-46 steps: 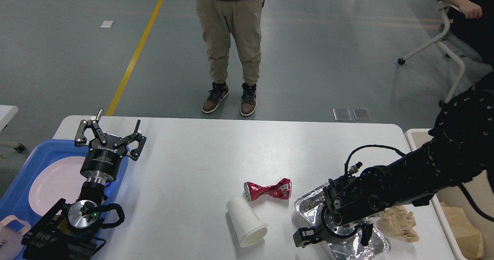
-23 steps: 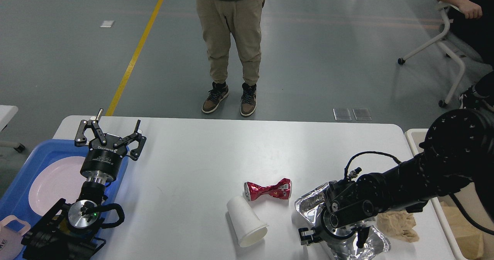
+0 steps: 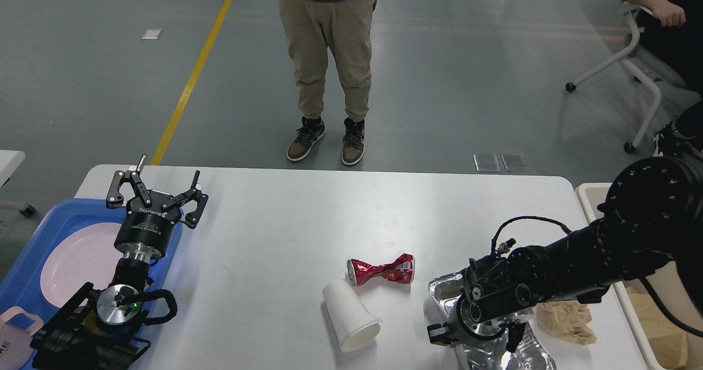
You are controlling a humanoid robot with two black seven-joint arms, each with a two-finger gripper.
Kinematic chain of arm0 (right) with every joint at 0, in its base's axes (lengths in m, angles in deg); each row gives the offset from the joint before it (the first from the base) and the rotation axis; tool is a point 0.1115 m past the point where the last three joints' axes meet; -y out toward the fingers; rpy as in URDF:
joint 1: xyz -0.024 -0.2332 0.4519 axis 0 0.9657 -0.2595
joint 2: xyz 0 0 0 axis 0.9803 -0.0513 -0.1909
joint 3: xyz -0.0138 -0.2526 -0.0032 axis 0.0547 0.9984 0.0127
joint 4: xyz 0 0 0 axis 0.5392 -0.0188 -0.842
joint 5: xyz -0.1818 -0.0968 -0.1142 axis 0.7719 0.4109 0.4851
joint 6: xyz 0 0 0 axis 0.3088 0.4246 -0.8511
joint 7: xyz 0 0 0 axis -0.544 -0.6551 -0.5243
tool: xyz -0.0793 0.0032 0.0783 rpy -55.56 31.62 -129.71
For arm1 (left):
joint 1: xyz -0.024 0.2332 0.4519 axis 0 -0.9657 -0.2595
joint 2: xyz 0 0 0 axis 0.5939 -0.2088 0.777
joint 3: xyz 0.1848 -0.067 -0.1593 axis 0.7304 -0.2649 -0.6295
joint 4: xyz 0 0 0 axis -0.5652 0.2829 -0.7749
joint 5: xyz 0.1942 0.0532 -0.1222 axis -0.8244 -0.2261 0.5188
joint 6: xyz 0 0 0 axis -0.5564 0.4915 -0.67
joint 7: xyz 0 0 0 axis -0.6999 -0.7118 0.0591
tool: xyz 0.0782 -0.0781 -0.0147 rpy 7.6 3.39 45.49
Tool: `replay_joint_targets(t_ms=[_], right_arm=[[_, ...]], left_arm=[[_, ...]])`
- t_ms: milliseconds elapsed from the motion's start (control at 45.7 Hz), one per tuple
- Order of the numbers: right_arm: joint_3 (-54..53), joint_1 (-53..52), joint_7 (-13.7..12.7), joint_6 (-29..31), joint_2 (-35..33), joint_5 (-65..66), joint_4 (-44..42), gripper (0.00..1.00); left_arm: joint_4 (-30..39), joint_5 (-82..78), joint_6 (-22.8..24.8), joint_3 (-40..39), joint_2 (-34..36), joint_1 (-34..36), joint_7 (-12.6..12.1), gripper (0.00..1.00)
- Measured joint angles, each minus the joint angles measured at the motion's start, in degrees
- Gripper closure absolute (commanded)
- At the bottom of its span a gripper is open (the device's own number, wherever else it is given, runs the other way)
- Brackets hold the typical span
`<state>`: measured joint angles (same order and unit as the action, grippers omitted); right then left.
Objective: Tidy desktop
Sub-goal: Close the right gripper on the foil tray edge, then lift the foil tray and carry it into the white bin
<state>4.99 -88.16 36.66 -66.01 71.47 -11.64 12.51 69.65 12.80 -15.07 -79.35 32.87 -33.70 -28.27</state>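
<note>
Foil tray [image 3: 447,287] lies under my right pincer [image 3: 475,337], whose grip I cannot tell. Left pincer [image 3: 159,186] gapes empty over the desk [image 3: 307,216]; can [image 3: 380,270] and cup [image 3: 351,315] lie left of the right one.

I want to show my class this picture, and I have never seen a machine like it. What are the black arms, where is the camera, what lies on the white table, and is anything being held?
The camera sits in a robot's head and looks down at its own two black arms. Each arm ends in a two-finger gripper.

The left gripper stands open and empty, above a blue tray that holds a pale plate.

On the white desktop lie a crushed red can, a tipped white paper cup, a foil tray and crumpled brown paper.

The right gripper reaches down onto the foil tray with its fingers spread. Whether it grips the foil is not clear.

A beige bin stands at the right. A person's legs stand beyond the table.
</note>
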Motion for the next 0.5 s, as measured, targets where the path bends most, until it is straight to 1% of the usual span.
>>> replay_joint_targets(t_ms=[503], right_arm=[[-0.15, -1.47, 0.01, 0.45, -0.28, -2.7, 0.19, 1.0]], left_arm=[[0.0, 0.0, 0.0, 0.0, 0.0, 0.0, 0.0, 0.04]])
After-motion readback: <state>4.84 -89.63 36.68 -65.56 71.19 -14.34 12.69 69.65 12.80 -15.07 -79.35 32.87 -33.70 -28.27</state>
